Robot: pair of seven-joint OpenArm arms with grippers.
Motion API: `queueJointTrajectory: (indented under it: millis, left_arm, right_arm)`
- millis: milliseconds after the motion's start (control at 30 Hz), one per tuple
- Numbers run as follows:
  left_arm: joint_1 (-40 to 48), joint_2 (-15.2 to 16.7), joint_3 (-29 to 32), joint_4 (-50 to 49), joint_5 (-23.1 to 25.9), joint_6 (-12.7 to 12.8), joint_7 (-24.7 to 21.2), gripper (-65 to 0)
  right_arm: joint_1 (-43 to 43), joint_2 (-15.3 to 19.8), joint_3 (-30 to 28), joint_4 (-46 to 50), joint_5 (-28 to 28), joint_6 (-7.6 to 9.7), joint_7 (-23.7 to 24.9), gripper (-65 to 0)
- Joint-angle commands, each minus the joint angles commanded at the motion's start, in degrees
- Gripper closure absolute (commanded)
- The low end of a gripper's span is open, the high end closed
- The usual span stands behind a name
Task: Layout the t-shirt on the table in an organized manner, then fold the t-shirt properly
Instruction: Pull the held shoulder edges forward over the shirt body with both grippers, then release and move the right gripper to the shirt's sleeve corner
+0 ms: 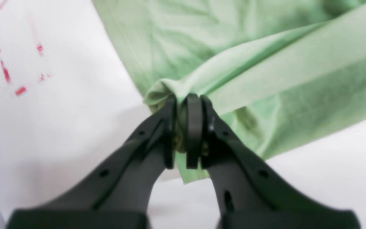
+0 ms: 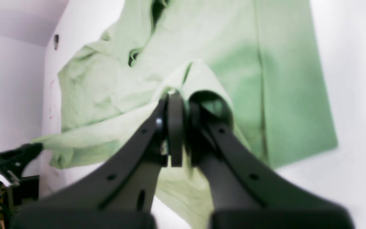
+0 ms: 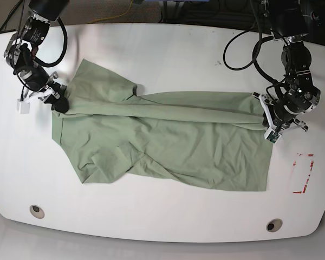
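T-shirt (image 3: 168, 141) lies spread across the middle of the table (image 3: 162, 59), partly folded: one long edge is doubled over the body and forms a taut ridge running between my two pincers.

My left pincer (image 1: 184, 127) is clamped on a bunched corner of the cloth at the hem end. The left wrist view shows fabric squeezed between the pads, with a flap hanging below them. My right pincer (image 2: 179, 127) is clamped on the opposite end of the same folded edge, near the sleeve; cloth is drawn up around its tips. Both grips are held at matching ends so that the edge stays straight under tension. I judge this keeps the fold line even while the layer is carried across the body.

The lower half of the shirt rests flat on the table, wrinkled, with one sleeve turned under at the lower corner on my right side.

Surroundings: red tape marks (image 3: 302, 173) sit on the table just beyond the hem on my left side, apart from the cloth. Two grey grommets (image 3: 37, 210) lie near the front edge of the table, well apart from the shirt. Cables (image 3: 244, 49) hang behind my left arm. Nothing stands on the cloth or between the pincers. The main risk I judge is uneven tension skewing the fold.
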Motion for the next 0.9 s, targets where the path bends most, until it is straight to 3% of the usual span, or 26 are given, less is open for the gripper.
queueJointTrajectory:
  millis: [300, 400, 533, 700, 800, 900]
  left_arm:
    - [-2.0, -1.9, 0.1, -4.6, 0.0, 0.0, -0.9, -3.2]
    - [-3.4, -2.1, 1.2, -5.7, 0.0, 0.0, -0.9, -5.4]
    - [-4.1, -3.5, 2.5, -6.6, 0.0, 0.0, -0.9, -20.4]
    - [-4.3, -3.8, 2.7, -6.5, 0.0, 0.0, -0.9, -38.4]
    - [-4.4, -3.8, 2.8, -6.2, 0.0, 0.0, -1.0, -43.3]
    - [-4.9, -3.9, 2.8, -6.2, 0.0, 0.0, -1.5, -44.0]
  right_arm:
    - [2.4, -0.3, -0.1, 0.0, -6.2, 0.00, 0.0, -1.9]
    - [2.4, -0.4, -0.1, 0.0, -7.5, 0.00, 0.0, -10.6]
    - [2.4, -0.4, 0.0, 0.0, -10.2, 0.00, 0.0, -30.6]
    - [2.5, -0.4, 0.0, 0.1, -11.5, 0.00, 0.0, -50.3]
    - [2.5, -0.1, 0.0, 0.7, -11.3, 0.18, -0.2, -56.1]
    - [2.1, 0.3, 0.1, 3.6, -10.1, 0.09, -0.8, -56.6]
